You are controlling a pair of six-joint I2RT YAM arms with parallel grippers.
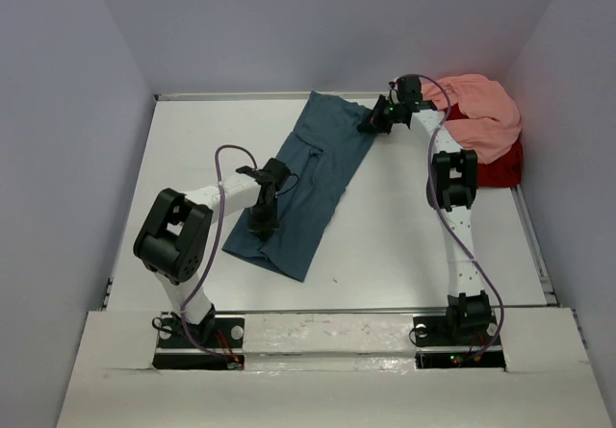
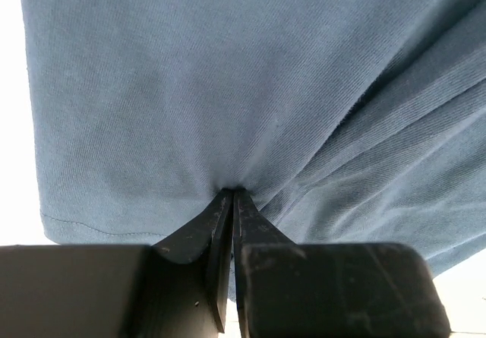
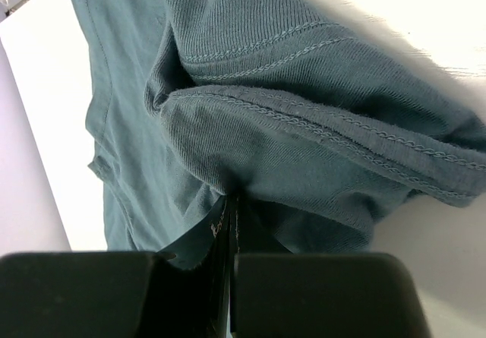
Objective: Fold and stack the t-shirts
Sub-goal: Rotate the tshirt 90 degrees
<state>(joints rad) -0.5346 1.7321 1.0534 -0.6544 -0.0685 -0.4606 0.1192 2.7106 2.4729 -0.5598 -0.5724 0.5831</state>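
Pressed together at the bottom of the left wrist view, my left pincer (image 2: pixel 232 195) grips a small pucker of the dark teal-blue t-shirt (image 1: pixel 322 173), somewhere in its nearer half. That shirt lies as a long diagonal strip on the table (image 1: pixel 414 245), running up toward the far edge. It looks to me already doubled lengthwise. At its far end my right pincer (image 3: pixel 229 198) is closed on a bunched, stitched hem. Right of that, the salmon pink t-shirt (image 1: pixel 486 111) is heaped partly over the red t-shirt (image 1: pixel 502 168) in the far right corner, neither of them folded.

My worry is that both pinches are thin. A pull could slip one free, or catch only the top layer and drag the fold open. My right arm also stands just beside the pink heap and could snag it.
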